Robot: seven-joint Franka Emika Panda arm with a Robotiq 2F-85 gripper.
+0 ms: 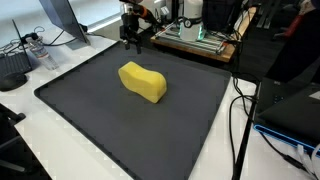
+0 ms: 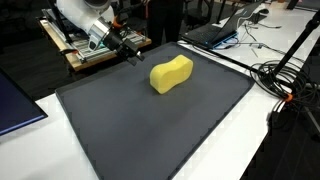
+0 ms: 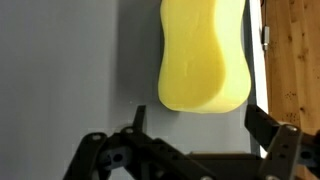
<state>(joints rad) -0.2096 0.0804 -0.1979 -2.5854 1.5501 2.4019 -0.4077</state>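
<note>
A yellow sponge (image 1: pixel 143 82) shaped like a peanut lies on the dark grey mat (image 1: pixel 90 115), also seen as the sponge (image 2: pixel 171 74) on the mat (image 2: pixel 130 130). In the wrist view the sponge (image 3: pixel 204 52) fills the upper middle. My gripper (image 1: pixel 132 42) hovers above the mat's far edge, short of the sponge, and shows again as the gripper (image 2: pixel 131 50). Its jaws stand wide open with nothing between them; the gripper (image 3: pixel 195 122) hangs above the mat beside the sponge, not touching it.
A wooden board (image 1: pixel 195 42) with equipment stands behind the mat, seen too as the board (image 2: pixel 85 52) and as wood (image 3: pixel 295 60). Cables (image 2: pixel 285 80) and a laptop (image 2: pixel 215 32) lie beside the mat. A monitor (image 1: pixel 62 18) stands at the back.
</note>
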